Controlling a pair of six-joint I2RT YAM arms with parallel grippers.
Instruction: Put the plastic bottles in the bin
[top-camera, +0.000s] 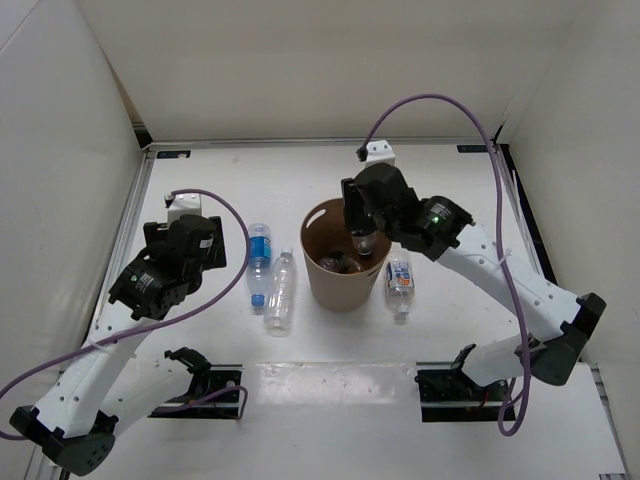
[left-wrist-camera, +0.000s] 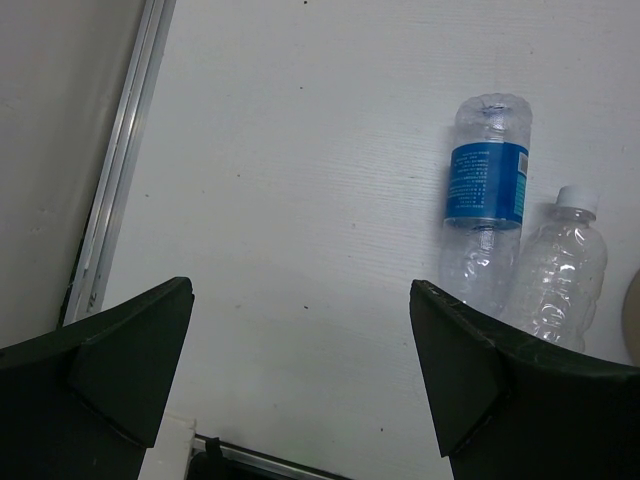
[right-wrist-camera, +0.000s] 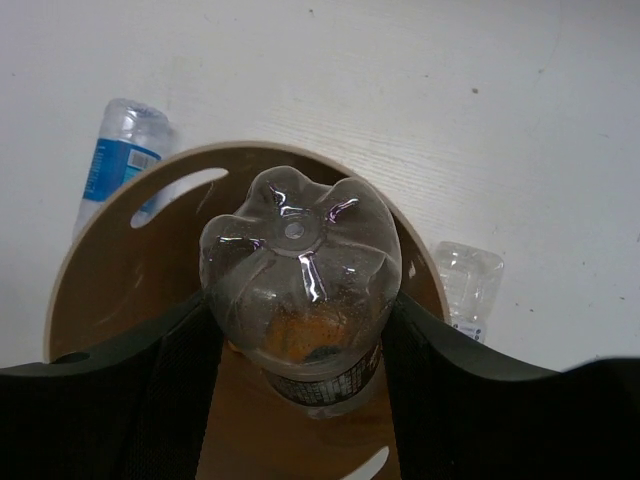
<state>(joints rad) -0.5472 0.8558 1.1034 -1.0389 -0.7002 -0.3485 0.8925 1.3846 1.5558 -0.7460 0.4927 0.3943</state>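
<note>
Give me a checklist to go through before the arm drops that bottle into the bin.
1. Grip: right gripper opening to release the bottle: ok.
2. Aim: in the right wrist view the bottle hangs within the outline of the bin: ok.
3. Bin upright: ok.
4. Room inside: a dark thing lies there, with bare floor showing beside it: ok.
5. Left gripper open and apart from the bin: ok.
6. All bottles in: not ok. The blue-labelled bottle, clear bottle and third bottle lie outside.
</note>
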